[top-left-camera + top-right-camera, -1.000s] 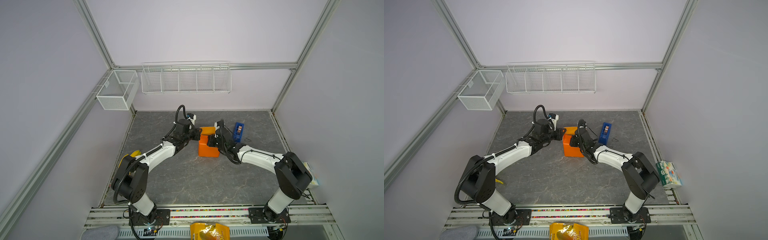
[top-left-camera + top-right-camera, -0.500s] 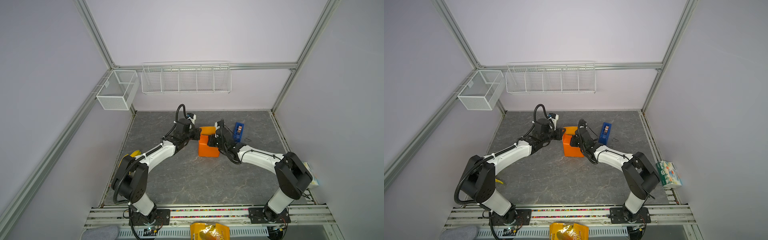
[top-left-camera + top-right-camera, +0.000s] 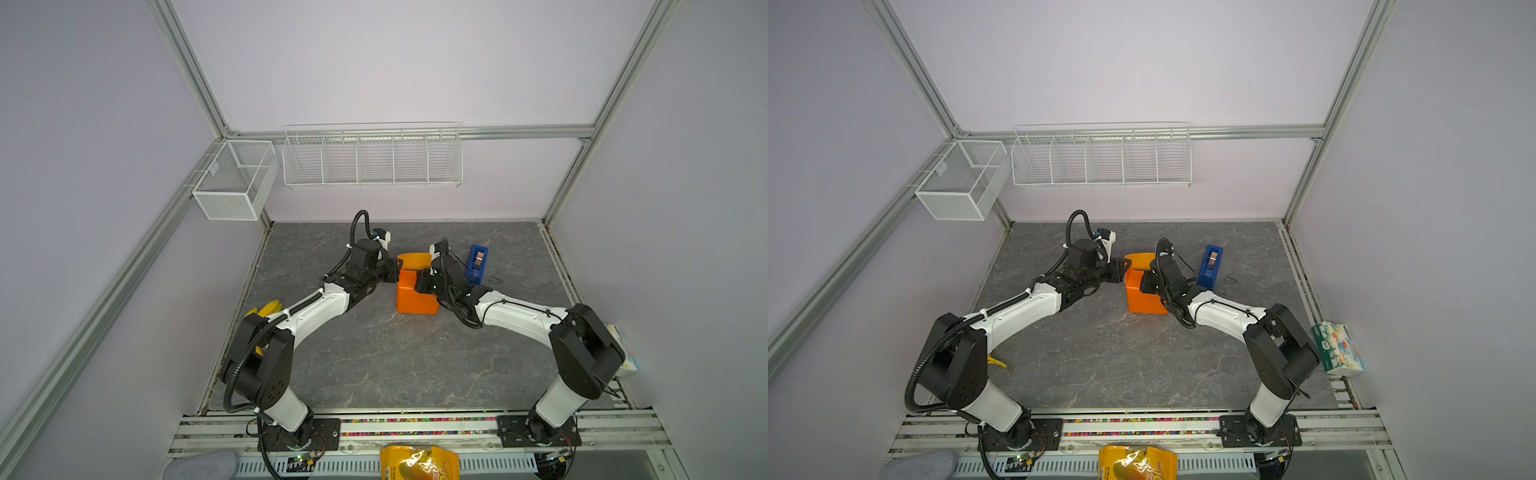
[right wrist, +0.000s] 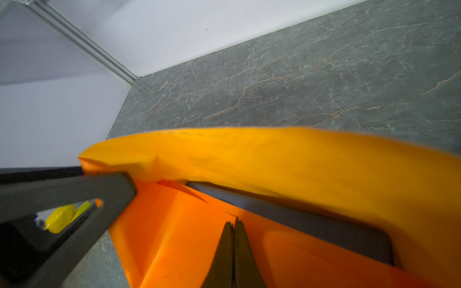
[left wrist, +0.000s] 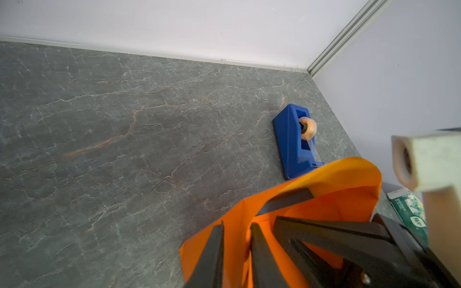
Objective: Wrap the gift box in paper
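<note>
At the far left edge of the grey table [image 3: 374, 353], yellow bananas [image 3: 266, 309] are seen, partly hidden behind the left arm. The left gripper [image 3: 395, 268] is set against the left side of the paper [image 3: 415, 295], which is folded up around the gift box [image 4: 299, 219] near the middle of the table, towards the back. In the left wrist view the jaws are seen narrowly apart with orange sheet showing in the gap; whether it is pinched cannot be told. Only dark strips of the box are seen under a raised orange flap in the wrist views, and in both top views it is covered by the paper. A yellow snack bag [image 3: 419, 461] is seen at the front edge, well apart. The right gripper [image 4: 233, 222] is laid on the right side of the bundle, jaws pressed fully together, tips touching a fold. A blue tape dispenser [image 3: 477, 262] is stood near, further right, and a tissue pack [image 3: 1339, 349] is seen at the right edge.
</note>
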